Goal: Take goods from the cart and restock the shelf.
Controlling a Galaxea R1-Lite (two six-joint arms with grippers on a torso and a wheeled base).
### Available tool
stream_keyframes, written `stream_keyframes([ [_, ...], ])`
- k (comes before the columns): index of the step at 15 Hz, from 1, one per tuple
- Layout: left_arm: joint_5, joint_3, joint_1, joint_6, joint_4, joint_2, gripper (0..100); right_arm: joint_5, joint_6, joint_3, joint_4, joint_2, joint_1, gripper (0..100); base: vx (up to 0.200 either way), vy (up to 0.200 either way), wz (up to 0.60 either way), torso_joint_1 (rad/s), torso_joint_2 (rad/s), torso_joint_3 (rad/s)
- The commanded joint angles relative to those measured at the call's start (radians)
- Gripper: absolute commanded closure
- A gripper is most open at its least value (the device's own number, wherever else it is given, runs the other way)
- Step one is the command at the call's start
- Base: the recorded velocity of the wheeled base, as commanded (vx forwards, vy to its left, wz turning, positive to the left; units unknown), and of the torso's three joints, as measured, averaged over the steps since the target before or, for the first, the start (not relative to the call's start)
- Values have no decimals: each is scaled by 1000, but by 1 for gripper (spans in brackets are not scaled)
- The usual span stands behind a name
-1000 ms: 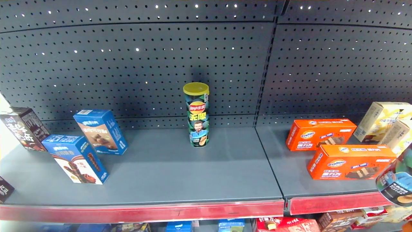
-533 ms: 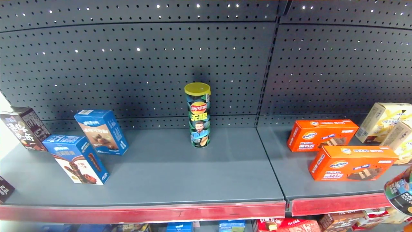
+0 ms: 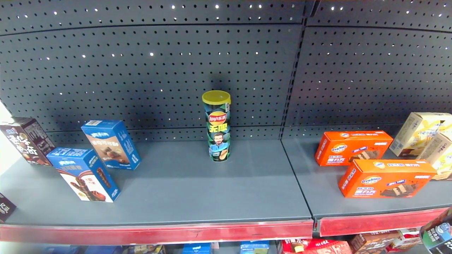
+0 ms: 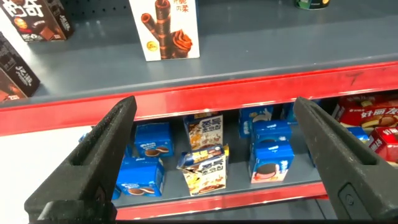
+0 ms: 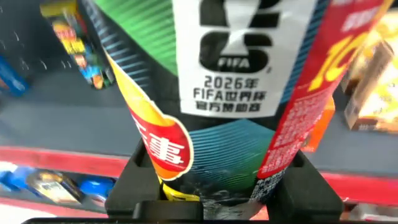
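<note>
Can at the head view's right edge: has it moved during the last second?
Yes. The held can appears lower in the head view: earlier it rose above the red shelf edge, now it sits mostly below it.

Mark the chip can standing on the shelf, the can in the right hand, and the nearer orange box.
standing chip can (image 3: pixel 216 127), head view, middle of its side.
held can (image 5: pixel 233 74), right wrist view, its white label panel.
nearer orange box (image 3: pixel 386 181), head view, its front face.
</note>
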Motion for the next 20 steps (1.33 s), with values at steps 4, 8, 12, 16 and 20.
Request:
stream_keyframes([
  [4, 0, 0, 0, 0, 0, 0, 0, -37, -42, -18, 84, -81, -18, 100, 0, 0, 0, 0, 0, 0],
  [8, 0, 0, 0, 0, 0, 0, 0, -17, -74, -3, 90, -104, -6, 100, 0, 0, 0, 0, 0, 0],
  [12, -1, 0, 0, 0, 0, 0, 0, -12, -77, 12, 93, -55, -7, 100, 0, 0, 0, 0, 0, 0],
  [16, -6, 0, 0, 17, -2, 0, 0, -73, -77, -6, 234, -61, -70, 100, 0, 0, 0, 0, 0, 0],
  [20, -52, 0, 0, 92, -3, 0, 0, -98, -79, -29, 311, -105, -87, 100, 0, 0, 0, 0, 0, 0],
])
